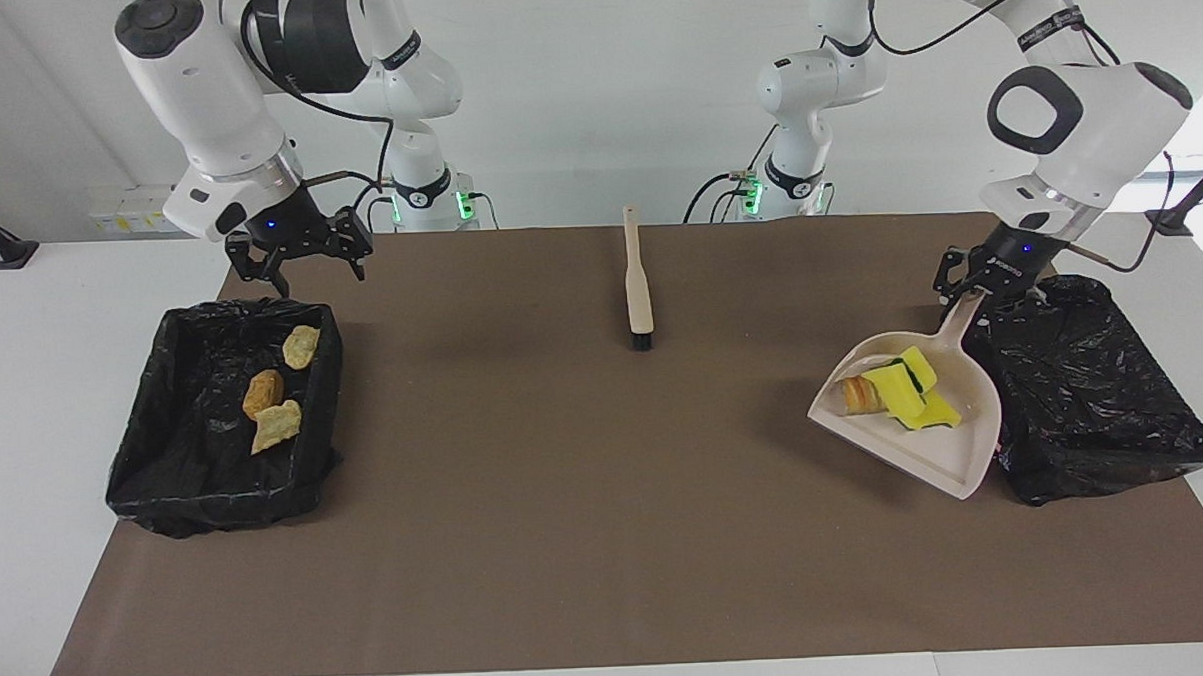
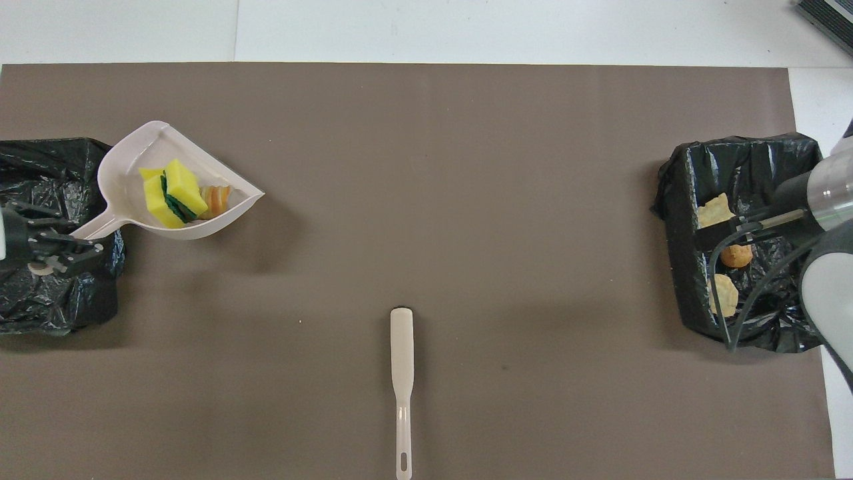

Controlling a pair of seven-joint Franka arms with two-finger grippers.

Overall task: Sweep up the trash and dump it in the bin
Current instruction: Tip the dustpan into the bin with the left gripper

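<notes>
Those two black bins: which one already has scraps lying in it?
The black-lined bin at the right arm's end of the table: three tan chunks lie in it. The bin at the left arm's end, beside the raised dustpan, shows only black liner.
</notes>
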